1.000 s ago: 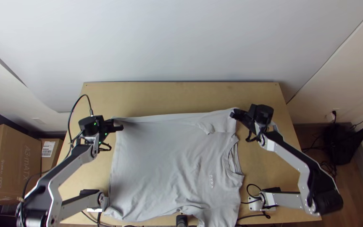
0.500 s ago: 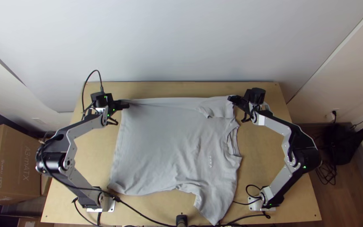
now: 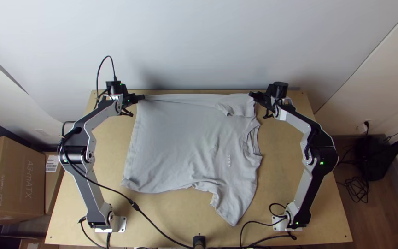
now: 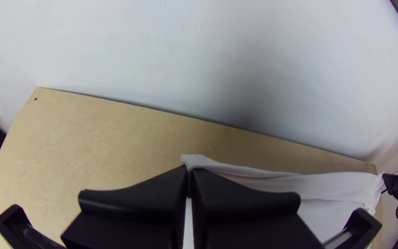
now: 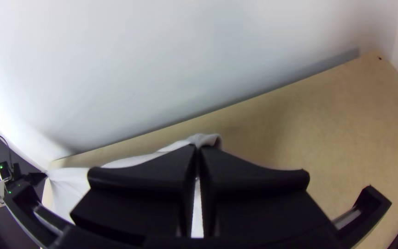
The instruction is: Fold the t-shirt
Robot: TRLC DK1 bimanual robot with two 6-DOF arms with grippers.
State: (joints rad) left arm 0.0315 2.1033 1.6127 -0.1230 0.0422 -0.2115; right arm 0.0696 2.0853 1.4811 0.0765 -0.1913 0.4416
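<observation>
In the top view the light grey t-shirt (image 3: 180,143) lies spread with its far edge pulled taut, collar to the right, one sleeve hanging toward the near edge. My left gripper (image 3: 140,97) is shut on the far left corner, and my right gripper (image 3: 253,95) on the far right corner beside the other, folded-over sleeve. In the left wrist view, my left gripper (image 4: 190,173) pinches the cloth (image 4: 249,174). The right wrist view has my right gripper (image 5: 197,150) closed on a bit of the shirt (image 5: 134,160).
The wooden table (image 3: 162,221) has a wall (image 3: 199,46) along its far edge, close to both grippers. Black cables (image 3: 148,221) cross its near part. Cardboard boxes (image 3: 12,177) stand off to the left.
Both grippers have moved toward the table's far edge, drawing the t-shirt along with them. Its near side has slid away from the table's near edge.
</observation>
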